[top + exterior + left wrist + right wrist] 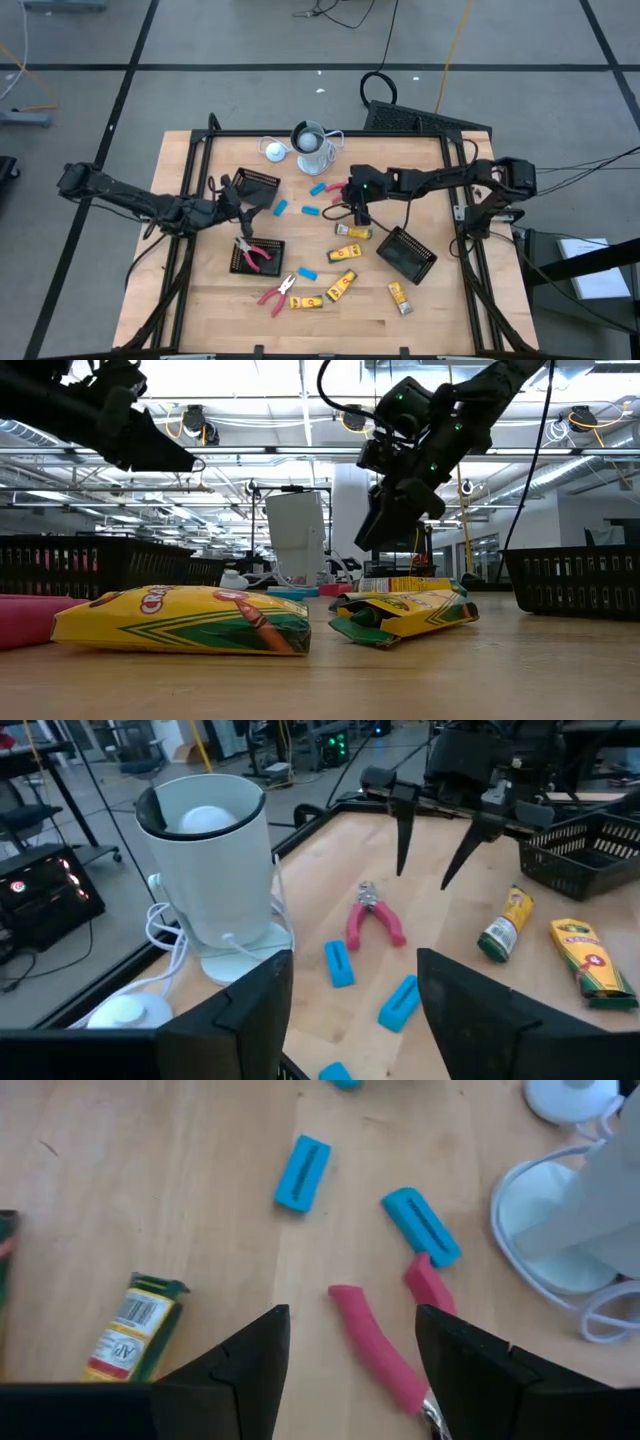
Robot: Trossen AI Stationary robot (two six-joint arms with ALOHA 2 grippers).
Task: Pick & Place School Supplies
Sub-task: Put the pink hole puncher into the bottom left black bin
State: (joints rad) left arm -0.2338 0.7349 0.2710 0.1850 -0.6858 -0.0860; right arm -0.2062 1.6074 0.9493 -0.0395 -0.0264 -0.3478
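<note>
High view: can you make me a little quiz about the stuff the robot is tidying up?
1. True or false: a pair of red-handled pliers lies inside a black mesh basket.
2. Pick one. The right end effector is: A) open, B) shut on a crayon box, C) out of view.
3. Count: how many light-blue blocks show in the high view?
Key: 1 true; 2 A; 3 four.

Bare wood (350, 305) between scattered crayon boxes (339, 287)
</note>
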